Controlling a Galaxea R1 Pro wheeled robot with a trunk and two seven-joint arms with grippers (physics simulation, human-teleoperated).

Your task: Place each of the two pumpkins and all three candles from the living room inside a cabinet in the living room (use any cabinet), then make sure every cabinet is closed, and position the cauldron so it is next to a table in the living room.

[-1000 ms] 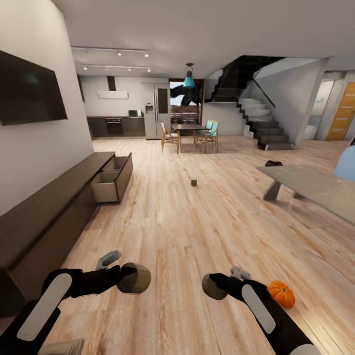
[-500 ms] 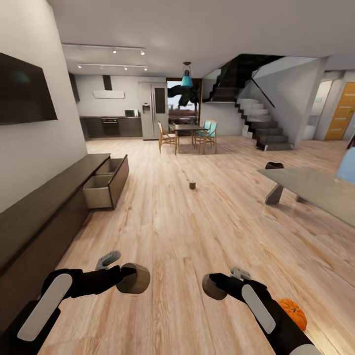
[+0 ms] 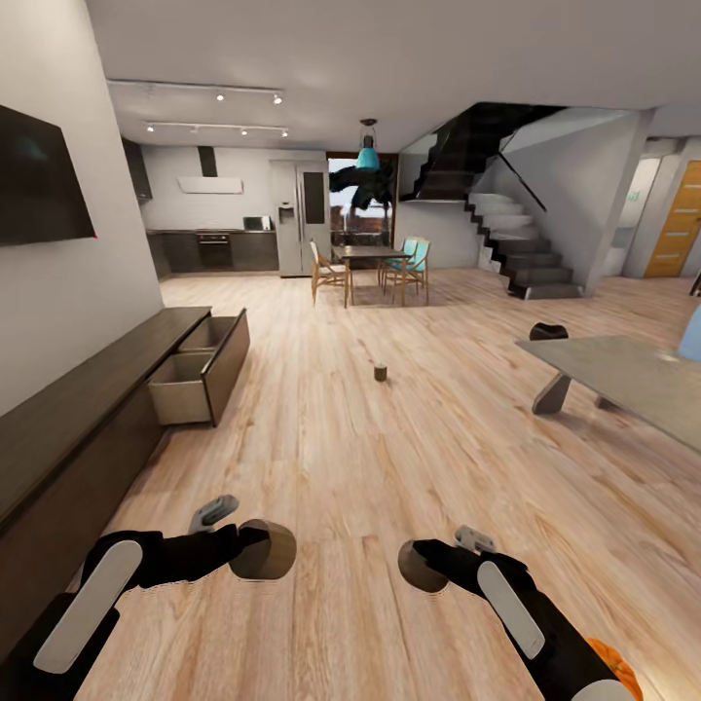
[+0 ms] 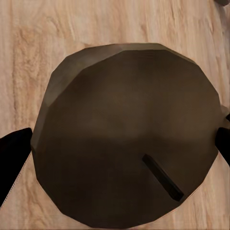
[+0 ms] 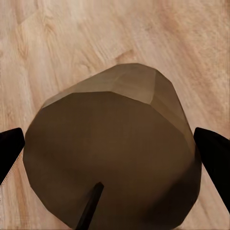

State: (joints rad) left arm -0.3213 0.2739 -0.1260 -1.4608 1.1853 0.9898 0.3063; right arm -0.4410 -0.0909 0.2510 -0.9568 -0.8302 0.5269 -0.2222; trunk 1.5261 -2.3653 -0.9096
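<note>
My left gripper (image 3: 251, 547) is shut on a tan candle (image 3: 273, 551), low over the wood floor; the same candle (image 4: 124, 134) sits between the dark fingers (image 4: 12, 160) in the left wrist view. My right gripper (image 3: 428, 565) is shut on a second candle (image 3: 417, 569), seen close as the candle (image 5: 110, 158) in the right wrist view. A third candle (image 3: 381, 371) stands on the floor ahead. An orange pumpkin (image 3: 615, 670) peeks from behind my right arm. The dark cabinet (image 3: 68, 428) runs along the left wall with a drawer (image 3: 190, 385) pulled out. The black cauldron (image 3: 548, 331) sits behind the grey table (image 3: 623, 375).
A TV hangs on the left wall above the cabinet. Far ahead are a dining table with chairs (image 3: 368, 268), the kitchen and a staircase (image 3: 516, 248). Open wood floor lies between the cabinet and the grey table.
The whole view has shifted: the camera has moved forward, so the pumpkin slid toward the bottom right corner and the cabinet toward the left. Both grippers keep their candles.
</note>
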